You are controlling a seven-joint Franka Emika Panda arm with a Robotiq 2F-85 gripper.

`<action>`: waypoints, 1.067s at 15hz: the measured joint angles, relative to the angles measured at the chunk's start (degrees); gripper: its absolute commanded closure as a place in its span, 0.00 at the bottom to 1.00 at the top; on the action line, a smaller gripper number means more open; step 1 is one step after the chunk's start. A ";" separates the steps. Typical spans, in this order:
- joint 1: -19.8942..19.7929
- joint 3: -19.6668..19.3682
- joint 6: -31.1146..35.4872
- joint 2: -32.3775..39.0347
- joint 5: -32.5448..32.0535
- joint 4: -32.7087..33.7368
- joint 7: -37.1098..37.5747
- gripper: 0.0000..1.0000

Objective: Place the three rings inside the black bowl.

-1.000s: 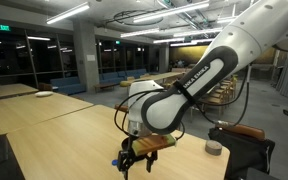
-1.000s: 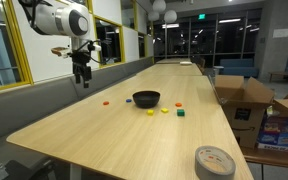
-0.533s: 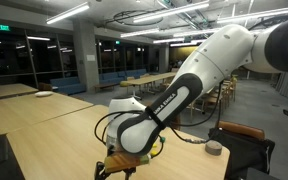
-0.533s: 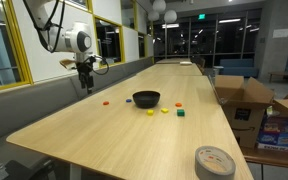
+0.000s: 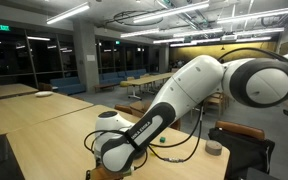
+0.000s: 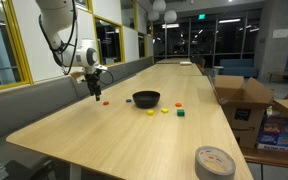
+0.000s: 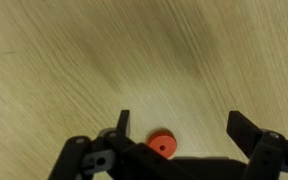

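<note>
In the wrist view my gripper [image 7: 182, 125] stands open over the wooden table, and a small red ring [image 7: 163, 146] lies flat between the fingers, nearer the left one [image 7: 122, 122]. An exterior view shows the gripper [image 6: 94, 91] hanging just above the table, left of the same red ring [image 6: 106, 101]. The black bowl [image 6: 146, 98] sits further right with nothing visible inside. Beyond it lie a yellow ring [image 6: 150, 112], a green ring [image 6: 182, 113] and two more small pieces [image 6: 165, 110]. Nothing is held.
A grey tape roll [image 6: 214, 160] stands near the table's front corner and shows again [image 5: 213, 148] behind the arm [image 5: 184, 95]. Cardboard boxes [image 6: 246, 100] stand beside the table's right edge. The arm's bulk hides the table area near the gripper in an exterior view.
The arm has swung down and towards the bowl, bringing the open gripper low over the red ring. The rings and bowl have not moved.
</note>
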 measured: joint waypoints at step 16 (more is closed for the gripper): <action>-1.70 -3.67 -14.56 18.39 0.00 28.45 -0.06 0.00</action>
